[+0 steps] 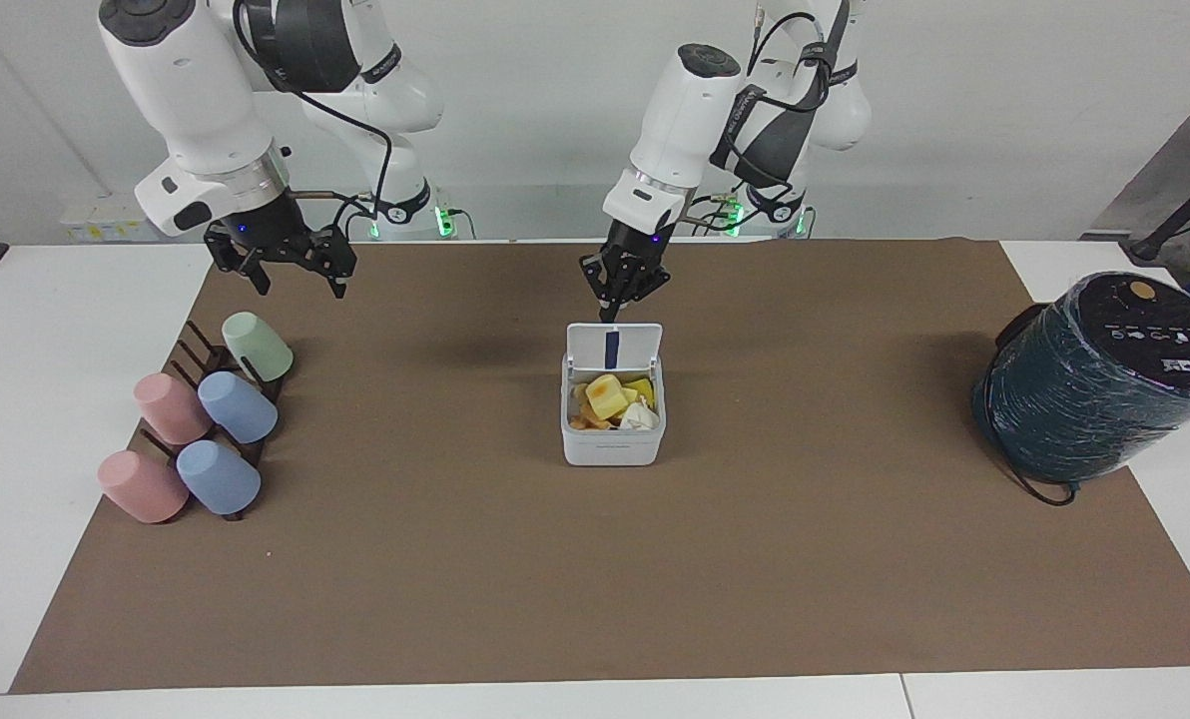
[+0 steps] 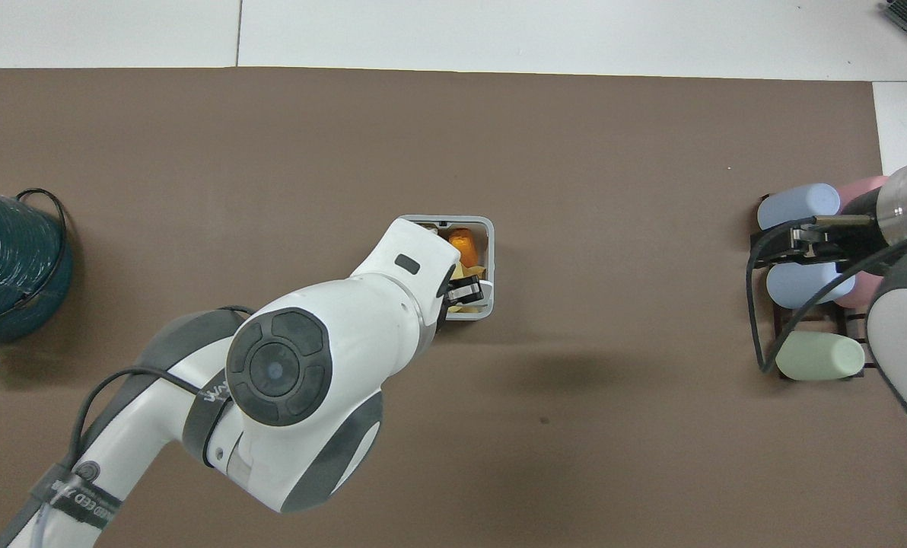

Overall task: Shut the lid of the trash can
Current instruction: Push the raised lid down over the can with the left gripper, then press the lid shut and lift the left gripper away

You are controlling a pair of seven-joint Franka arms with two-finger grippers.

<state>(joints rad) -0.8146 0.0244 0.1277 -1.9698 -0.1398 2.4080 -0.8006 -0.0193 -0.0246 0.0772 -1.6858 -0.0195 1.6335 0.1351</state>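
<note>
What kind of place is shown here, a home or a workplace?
Probably a robotics lab, not a home: two Franka arms, with left gripper and right gripper, stand at a white table with a brown mat and staged props such as a trash can.

left hand (image 1: 617,308) lowered, right hand (image 1: 291,270) raised

high facing camera, steep overhead camera, shared table (image 1: 595,559)

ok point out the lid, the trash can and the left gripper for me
lid (image 1: 614,347): facing view, on its blue strip, inner face.
trash can (image 1: 612,447): facing view, on its white front wall.
left gripper (image 1: 613,308): facing view, at its fingertips, just above the lid's top edge.
</note>
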